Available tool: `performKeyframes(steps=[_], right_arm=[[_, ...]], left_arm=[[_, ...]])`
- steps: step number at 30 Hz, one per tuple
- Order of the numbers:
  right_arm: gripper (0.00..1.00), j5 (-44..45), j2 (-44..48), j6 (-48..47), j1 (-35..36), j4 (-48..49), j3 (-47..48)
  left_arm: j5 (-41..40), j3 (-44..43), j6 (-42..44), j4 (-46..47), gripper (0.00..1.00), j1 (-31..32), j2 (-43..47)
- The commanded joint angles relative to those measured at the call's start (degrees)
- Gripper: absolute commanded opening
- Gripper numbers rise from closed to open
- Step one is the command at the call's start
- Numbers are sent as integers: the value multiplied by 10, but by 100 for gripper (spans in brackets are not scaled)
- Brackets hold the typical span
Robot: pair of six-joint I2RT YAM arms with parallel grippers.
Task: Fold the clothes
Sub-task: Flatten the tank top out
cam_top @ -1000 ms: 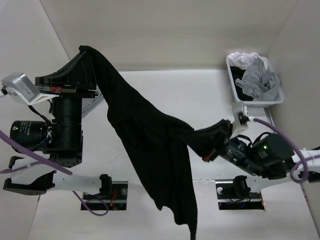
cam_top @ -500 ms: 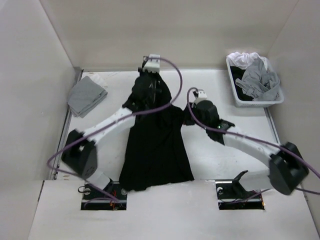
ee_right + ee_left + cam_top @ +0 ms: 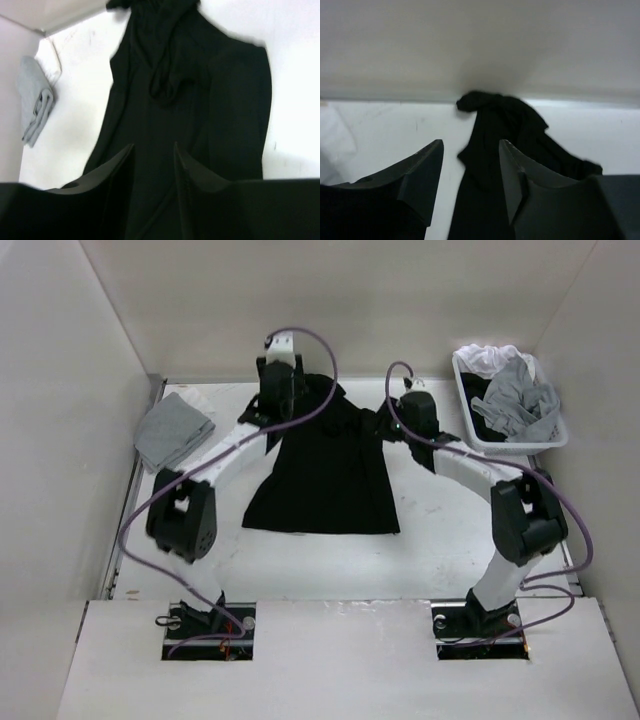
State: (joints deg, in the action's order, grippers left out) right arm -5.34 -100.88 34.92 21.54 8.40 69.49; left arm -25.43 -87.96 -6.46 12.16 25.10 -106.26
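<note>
The left gripper (image 3: 471, 152) and right gripper (image 3: 153, 150) gaped empty over the black T-shirt (image 3: 325, 480), between folded grey cloth (image 3: 172, 432) and clothes-filled basket (image 3: 466, 405).

Black T-shirt (image 3: 325, 485) spread over the table centre, bunched at its far end close to the back wall (image 3: 350, 310); little room to pass behind it; left arm (image 3: 215, 455) runs along the shirt's left side and takes up much of the gap toward the folded grey cloth (image 3: 172, 432); right arm (image 3: 465, 470) crosses the gap between shirt and basket (image 3: 515, 447) in the far right corner; side walls close both flanks; bare table (image 3: 330, 565) in front of the near hem is the widest open strip.
</note>
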Motion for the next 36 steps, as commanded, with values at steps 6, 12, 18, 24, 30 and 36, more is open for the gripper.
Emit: performKeyframes(steps=[6, 12, 18, 24, 30, 36], right_arm=[[1, 67, 202, 8, 109, 58, -209], [4, 104, 367, 11, 169, 41, -338], [8, 115, 455, 19, 202, 21, -407], [9, 119, 462, 26, 217, 27, -437], [10, 124, 452, 32, 217, 43, -452], [10, 125, 441, 32, 219, 50, -451]], left_arm=[[-38, 378, -184, -12, 13, 18, 310], [-66, 539, -275, -151, 7, 46, 454], [4, 637, -365, -226, 34, 13, 554], [55, 651, -367, -234, 35, -33, 550], [62, 660, -364, -239, 31, -47, 518], [69, 654, -372, -255, 27, -51, 500]])
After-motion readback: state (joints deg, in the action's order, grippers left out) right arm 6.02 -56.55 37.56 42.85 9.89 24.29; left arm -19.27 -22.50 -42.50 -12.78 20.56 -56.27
